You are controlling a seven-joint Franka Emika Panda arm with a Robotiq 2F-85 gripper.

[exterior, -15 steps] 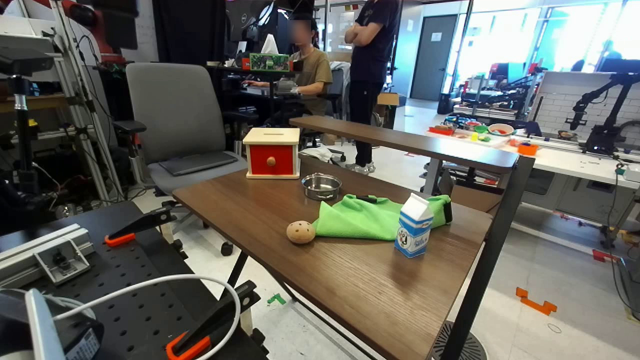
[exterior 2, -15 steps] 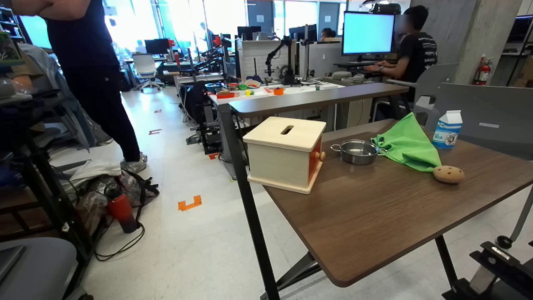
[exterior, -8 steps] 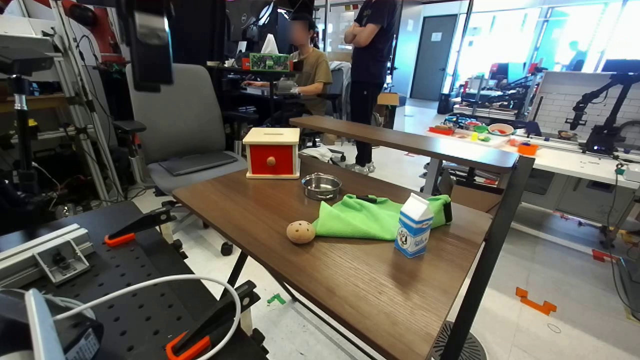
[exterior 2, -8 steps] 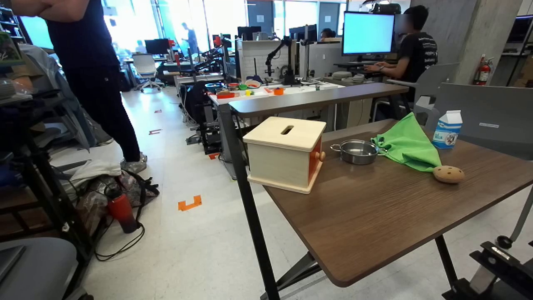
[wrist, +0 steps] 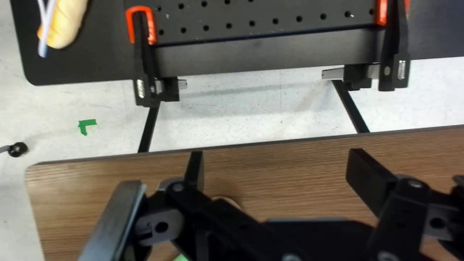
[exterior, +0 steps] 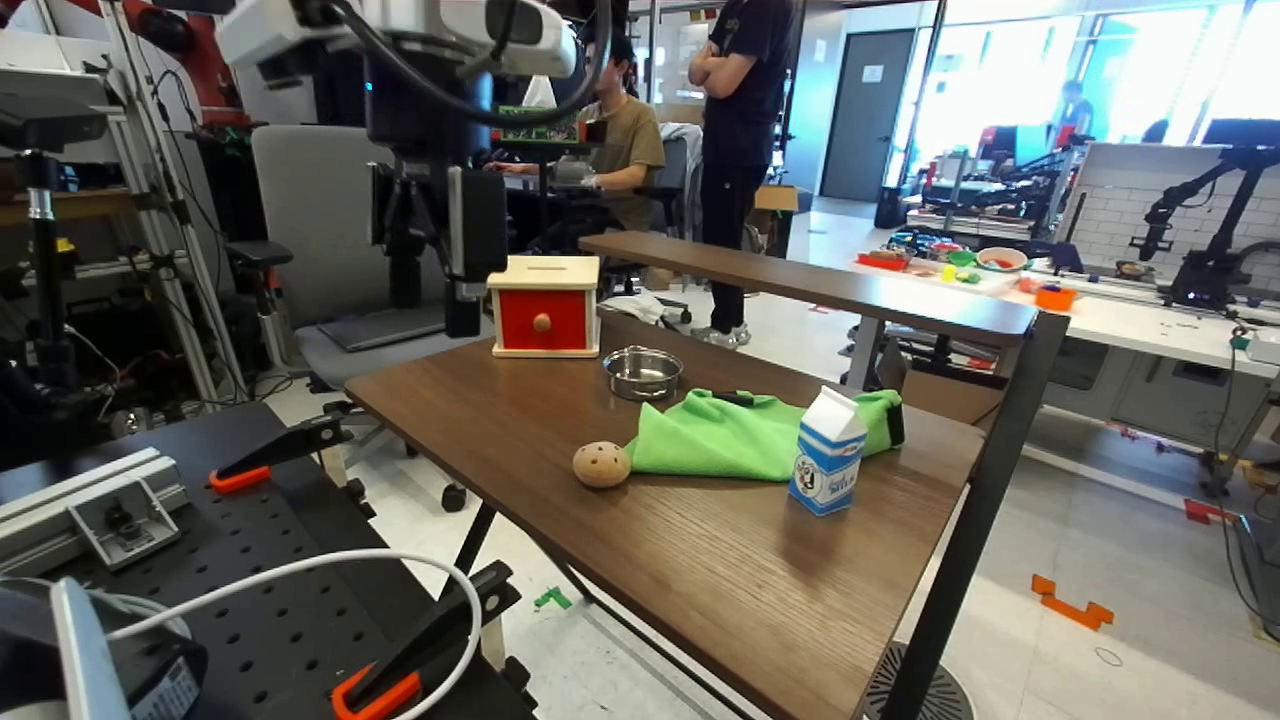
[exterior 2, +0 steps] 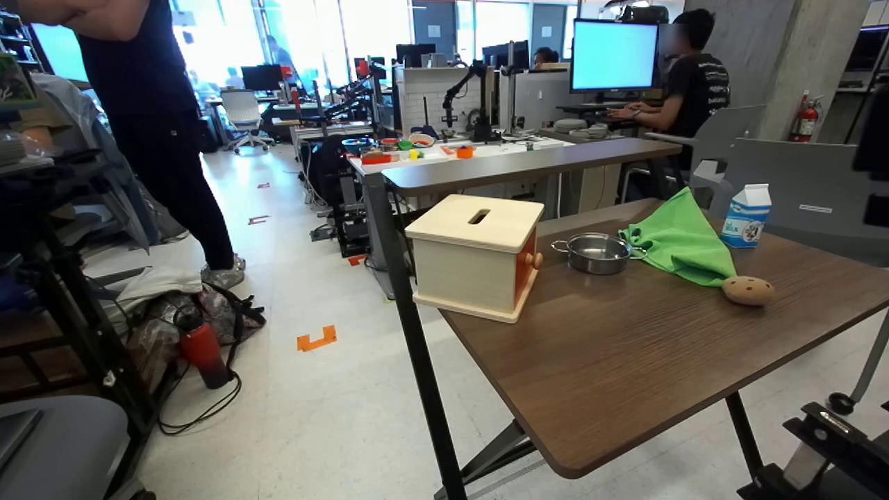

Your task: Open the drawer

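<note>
drawer (exterior: 516,325), one: red front, round wooden knob (exterior: 542,322), pushed in within a pale wooden box (exterior: 572,270); the box sits upright near one corner of a brown table (exterior: 750,580), as i see it in an exterior view. on the same top: one steel pan (exterior: 643,378), near the box; one green cloth (exterior: 720,440), rumpled; one blue-and-white milk carton (exterior: 828,455), upright beside the cloth; one tan spotted rounded piece (exterior: 602,465), at the cloth's corner. above: one white robot arm (exterior: 545,40), bearing one black gripper (exterior: 434,298), fingers downward and parted, hanging in the air, well apart from the drawer. behind: one grey chair (exterior: 320,200); one standing person (exterior: 738,140), arms folded.

in an exterior view: the box from its plain side, its top cut with a slot (exterior 2: 479,217); the drawer's red front seen nearly edge-on, knob jutting out. pan between the box and the cloth, carton beyond the cloth. at the edge of what i can see, one dark shape (exterior 2: 875,149), perhaps part of the gripper; too little shows to be sure.

in the wrist view: two black fingers (wrist: 196,168) stand wide apart, tips above the wood of the table. across a strip of pale floor (wrist: 235,116): one black bench (wrist: 253,54), two black-and-orange clamps (wrist: 142,58) on its edge; one bread-like item (wrist: 69,21) at its corner; one green tape mark (wrist: 85,124) on the floor.
</note>
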